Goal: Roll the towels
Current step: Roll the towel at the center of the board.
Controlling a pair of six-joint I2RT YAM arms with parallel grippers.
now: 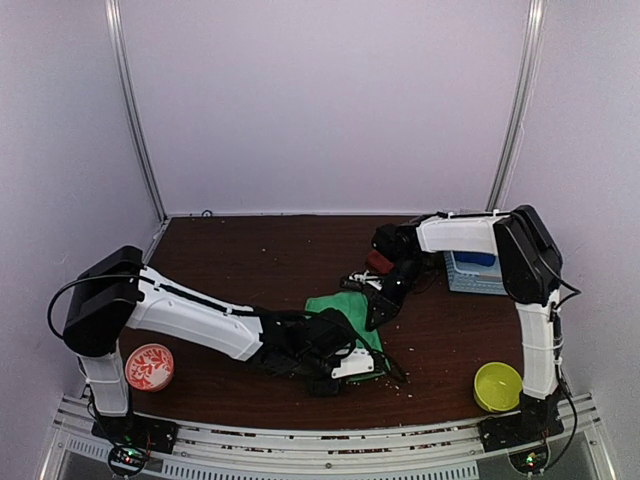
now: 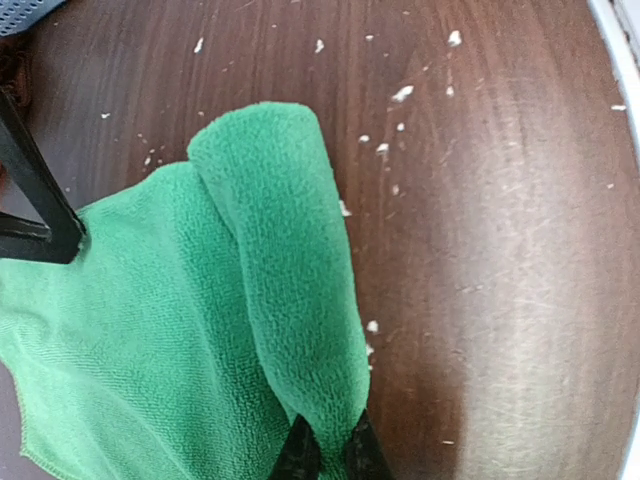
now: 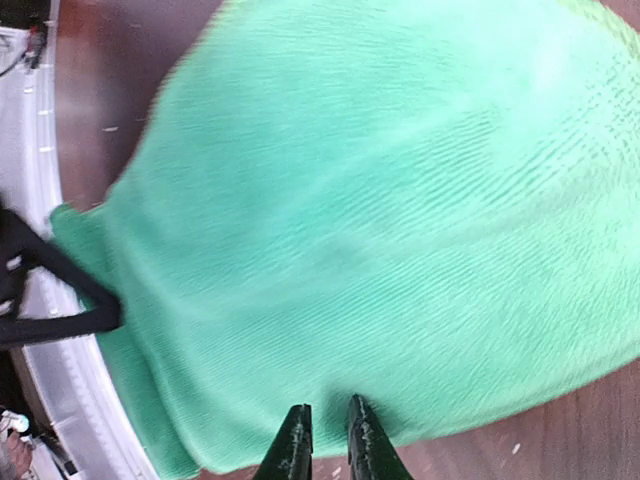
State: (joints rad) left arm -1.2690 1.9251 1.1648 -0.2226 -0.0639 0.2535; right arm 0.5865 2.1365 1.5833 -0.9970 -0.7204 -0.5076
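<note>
Nearest, along the front of the bench [image 1: 250, 260]: a red-and-white patterned dish [image 1: 149, 367] at the left, beside the left arm's base, and a yellow-green bowl [image 1: 497, 386] at the right, beside the right arm's base.

Just beyond, towards the middle: left fingers [image 2: 329, 452], pressed shut on the near end of a thick rolled fold of the green towel [image 2: 150, 350]. Roll along the towel's right-hand edge in the left wrist view, rest of the cloth flat and rumpled beside it. White crumbs [image 2: 402, 93] scattered over the dark wood close by. Green towel at mid-bench, between the tips of the two arms.

At its far side: right fingers [image 3: 325, 440], nearly together with only a narrow slit between the tips, low at the towel's edge. Not yet pinching cloth, merely at or against it.

Farther back, just behind the right wrist: a small patch of the rust-red towel [image 1: 378, 262], mostly hidden by the arm, shape not readable.

Farthest, towards the back right: a blue-grey container [image 1: 475, 272].
</note>
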